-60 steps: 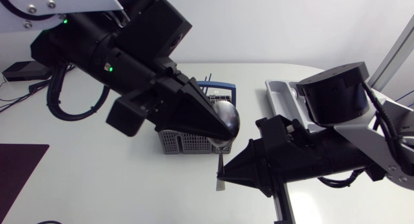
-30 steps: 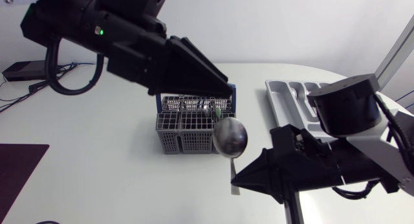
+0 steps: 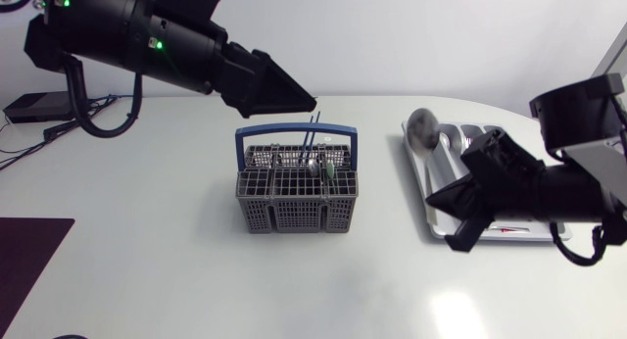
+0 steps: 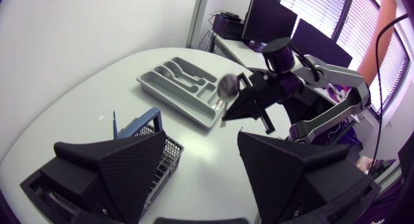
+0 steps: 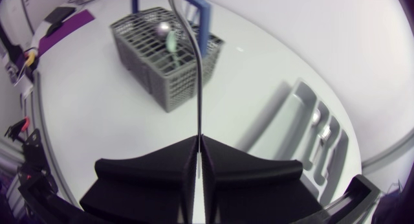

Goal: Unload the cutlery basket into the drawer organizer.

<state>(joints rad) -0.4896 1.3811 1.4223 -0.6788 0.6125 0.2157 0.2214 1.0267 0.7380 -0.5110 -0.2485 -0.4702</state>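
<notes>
My right gripper (image 3: 438, 195) is shut on the thin handle of a steel ladle (image 5: 198, 88). Its round bowl (image 3: 423, 131) stands up over the far-left corner of the grey drawer organizer (image 3: 432, 166). The ladle bowl (image 4: 228, 86) also shows beyond my left gripper (image 4: 204, 140), which is open with nothing between its fingers. That left gripper (image 3: 284, 92) hangs above and behind the grey cutlery basket (image 3: 294, 187). The basket has a blue handle and holds a spoon, a green-handled piece and blue sticks. A spoon lies in the organizer.
A dark purple mat (image 3: 29, 251) lies at the table's left edge. A black box (image 3: 34, 106) with cables sits at the back left. White tabletop lies between the basket (image 5: 165, 56) and the organizer (image 5: 317, 130).
My left gripper let go of the ladle, opened and pulled back up and to the left. My right arm carried the ladle from in front of the basket rightward to the organizer.
</notes>
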